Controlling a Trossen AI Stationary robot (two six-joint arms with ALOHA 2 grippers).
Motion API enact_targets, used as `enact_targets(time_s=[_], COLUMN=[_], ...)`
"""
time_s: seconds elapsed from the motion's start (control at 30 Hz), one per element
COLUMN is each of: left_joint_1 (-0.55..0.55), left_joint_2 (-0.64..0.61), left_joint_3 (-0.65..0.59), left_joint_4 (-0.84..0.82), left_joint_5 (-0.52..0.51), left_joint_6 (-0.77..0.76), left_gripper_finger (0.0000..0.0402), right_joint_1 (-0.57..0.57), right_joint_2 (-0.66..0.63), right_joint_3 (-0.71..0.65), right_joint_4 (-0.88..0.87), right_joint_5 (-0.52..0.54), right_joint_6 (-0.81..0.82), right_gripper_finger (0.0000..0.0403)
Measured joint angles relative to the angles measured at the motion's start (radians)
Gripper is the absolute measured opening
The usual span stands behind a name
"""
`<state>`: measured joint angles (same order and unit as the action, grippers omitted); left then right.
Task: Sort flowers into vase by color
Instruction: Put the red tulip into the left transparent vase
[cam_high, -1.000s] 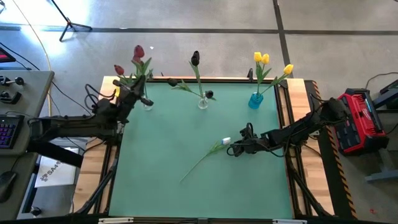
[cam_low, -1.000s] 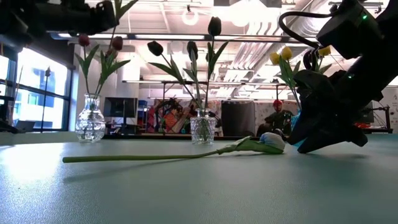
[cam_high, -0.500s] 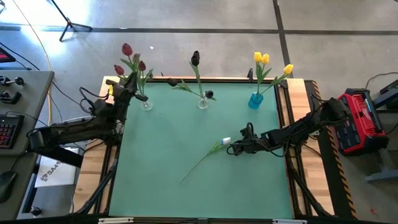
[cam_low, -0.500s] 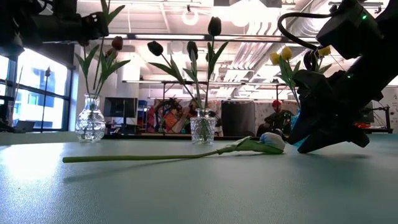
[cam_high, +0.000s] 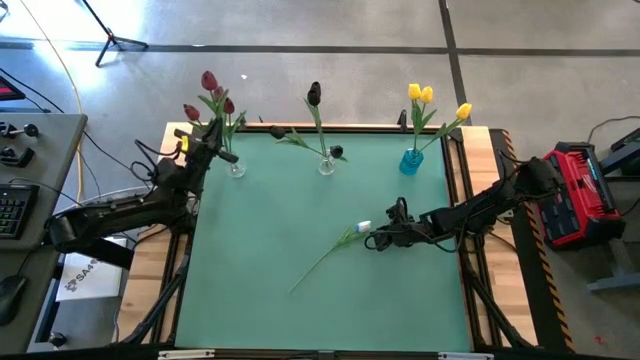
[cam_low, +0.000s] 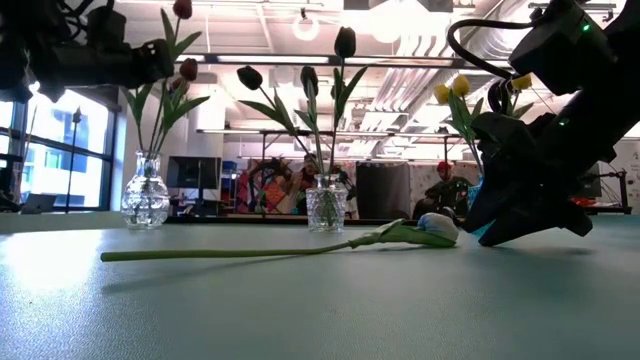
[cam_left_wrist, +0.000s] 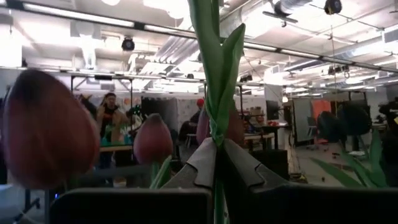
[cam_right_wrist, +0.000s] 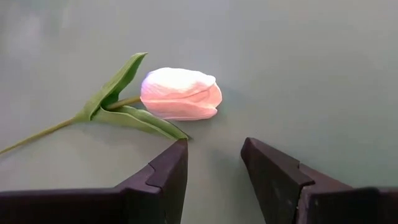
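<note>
Long green stem of a red tulip (cam_right_wrist: 46, 129) cut off at frame's top, dark red tulip head (cam_left_wrist: 46, 127) blurred close at left edge

Green tabletop (cam_high: 270, 220). Along far edge: clear vase (cam_high: 236, 168), clear vase (cam_high: 326, 166), blue vase (cam_high: 411, 161), well apart. White tulip (cam_high: 363, 229) lying flat near centre, stem (cam_high: 320, 261) running toward near-left.

Left gripper (cam_left_wrist: 214, 158) raised, fingers pinched together; right gripper (cam_right_wrist: 214, 155) low over the table, fingers (cam_right_wrist: 165, 171) parted
</note>
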<state>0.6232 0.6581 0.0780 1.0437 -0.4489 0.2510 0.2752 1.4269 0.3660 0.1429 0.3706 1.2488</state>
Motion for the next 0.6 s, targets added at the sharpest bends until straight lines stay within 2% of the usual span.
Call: enact_targets(time_s=[0.23, 0.6], left_joint_1=[0.006, 0.005], left_joint_2=[0.000, -0.004], left_joint_3=[0.000, 0.000], left_joint_4=[-0.001, -0.007], left_joint_5=[-0.084, -0.094], left_joint_6=[-0.054, -0.135], left_gripper_finger=[0.0023, 0.0091], right_joint_1=[0.000, 0.000], right_joint_2=[0.000, 0.000], right_joint_3=[0.000, 0.000], right_joint_4=[0.002, 0.003], right_joint_5=[0.000, -0.020], right_joint_6=[-0.007, -0.010], right_gripper_finger=[0.0155, 0.0155])
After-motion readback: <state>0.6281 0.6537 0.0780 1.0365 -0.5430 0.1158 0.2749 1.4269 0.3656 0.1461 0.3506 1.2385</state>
